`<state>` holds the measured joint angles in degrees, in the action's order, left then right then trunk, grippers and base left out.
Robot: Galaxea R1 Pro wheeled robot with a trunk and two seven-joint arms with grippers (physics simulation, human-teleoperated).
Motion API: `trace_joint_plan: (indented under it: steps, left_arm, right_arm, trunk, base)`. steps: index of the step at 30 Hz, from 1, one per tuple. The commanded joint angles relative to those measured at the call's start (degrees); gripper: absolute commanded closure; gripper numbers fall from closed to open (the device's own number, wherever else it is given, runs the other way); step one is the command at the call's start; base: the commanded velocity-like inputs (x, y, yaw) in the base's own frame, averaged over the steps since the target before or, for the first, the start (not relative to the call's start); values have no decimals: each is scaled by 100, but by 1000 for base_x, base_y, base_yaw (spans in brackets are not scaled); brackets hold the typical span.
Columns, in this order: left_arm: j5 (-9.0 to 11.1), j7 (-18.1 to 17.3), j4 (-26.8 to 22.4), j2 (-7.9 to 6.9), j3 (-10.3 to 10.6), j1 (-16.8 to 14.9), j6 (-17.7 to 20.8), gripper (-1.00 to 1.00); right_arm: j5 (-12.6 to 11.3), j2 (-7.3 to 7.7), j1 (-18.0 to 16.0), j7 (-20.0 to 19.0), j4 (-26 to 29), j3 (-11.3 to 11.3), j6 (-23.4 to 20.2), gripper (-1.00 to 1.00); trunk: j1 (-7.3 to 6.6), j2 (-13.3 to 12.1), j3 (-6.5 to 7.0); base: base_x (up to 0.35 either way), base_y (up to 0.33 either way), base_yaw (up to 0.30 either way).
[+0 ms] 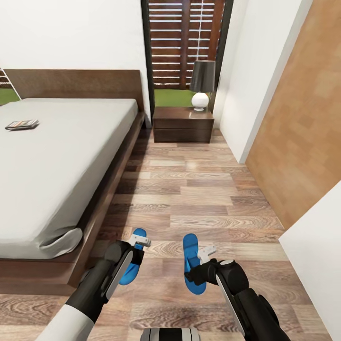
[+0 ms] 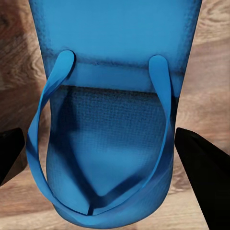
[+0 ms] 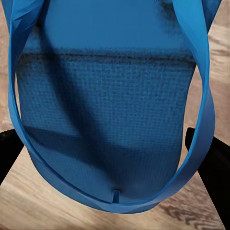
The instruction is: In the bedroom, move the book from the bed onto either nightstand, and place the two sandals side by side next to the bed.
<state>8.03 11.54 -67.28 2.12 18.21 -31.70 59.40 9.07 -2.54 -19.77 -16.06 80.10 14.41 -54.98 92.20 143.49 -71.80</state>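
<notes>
Mattress cloth, plain and off-white, covers the bed (image 1: pixel 61 161) at your far left, sagging into a soft fold at its near corner over a dark brown wooden frame. On that mattress, near the headboard, you have the book (image 1: pixel 22 124), thin and flat, light-covered; any lettering on it is too small for you to read.

Your left gripper (image 1: pixel 140 242) hangs over the left sandal (image 1: pixel 132 265), which lies on the floor just beside the bed frame. Through the left wrist camera you see that sandal's (image 2: pixel 112 143) finely grained blue sole and smooth thong straps, with one dark finger (image 2: pixel 203 177) at each side of it, jaws apart and not clamping.

Your right gripper (image 1: pixel 207 252) sits over the right sandal (image 1: pixel 191 263), well apart from the first. In the right wrist camera its woven-looking sole (image 3: pixel 105 120) lies between the spread jaws, one dark finger (image 3: pixel 215 177) outside the strap loop.

Brown wood planks with visible grain make up the floor (image 1: pixel 199 189). Against the far wall stands the glossy dark nightstand (image 1: pixel 183 124), boxy and flat-topped, carrying a lamp (image 1: pixel 201 85) with a dark shade and round white base. Behind it hang slatted wooden blinds (image 1: pixel 182 42); white walls close your right side, beside a pale wood panel (image 1: pixel 303 118).
</notes>
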Motion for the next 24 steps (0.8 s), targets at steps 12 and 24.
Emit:
trace_joint_plan:
  steps: [12, 24]
  left_arm:
    - [59, 59, -4, -1, 7, -3, 18, 100]
    - [59, 63, -5, -1, 7, -3, 19, 100]
  right_arm:
    - [68, -1, -4, -39, 6, 0, -21, 100]
    - [69, -1, -4, -38, 6, 0, -21, 100]
  trunk:
    - [-1, 2, -4]
    - [-1, 2, -4]
  base:
    - [2, -2, 0]
    - [0, 0, 0]
